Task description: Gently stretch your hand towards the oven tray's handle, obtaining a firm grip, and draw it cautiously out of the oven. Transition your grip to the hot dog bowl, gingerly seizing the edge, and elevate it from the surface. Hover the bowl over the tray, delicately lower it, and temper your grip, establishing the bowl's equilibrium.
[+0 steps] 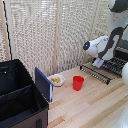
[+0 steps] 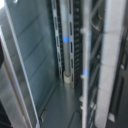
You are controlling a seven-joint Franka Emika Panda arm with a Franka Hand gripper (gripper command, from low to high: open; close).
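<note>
The oven point(image 1: 122, 52) stands at the exterior view's right edge with its door point(image 1: 96, 73) dropped open. The oven tray point(image 1: 116, 65), a dark wire rack, shows just behind the door. My gripper point(image 1: 98, 63) hangs low at the front of the rack; its fingers are hidden there by the white wrist. The wrist view is blurred and shows grey oven wall point(image 2: 35, 55) and thin rack bars point(image 2: 84, 75) close up, with no fingertips clearly visible. The hot dog bowl point(image 1: 56, 79), white with yellow food, sits on the wooden table point(image 1: 90, 107), far from the gripper.
A red cup point(image 1: 78, 83) stands beside the bowl. A large black case point(image 1: 20, 97) with a blue panel point(image 1: 43, 85) fills the exterior view's left. A slatted screen point(image 1: 45, 30) backs the table.
</note>
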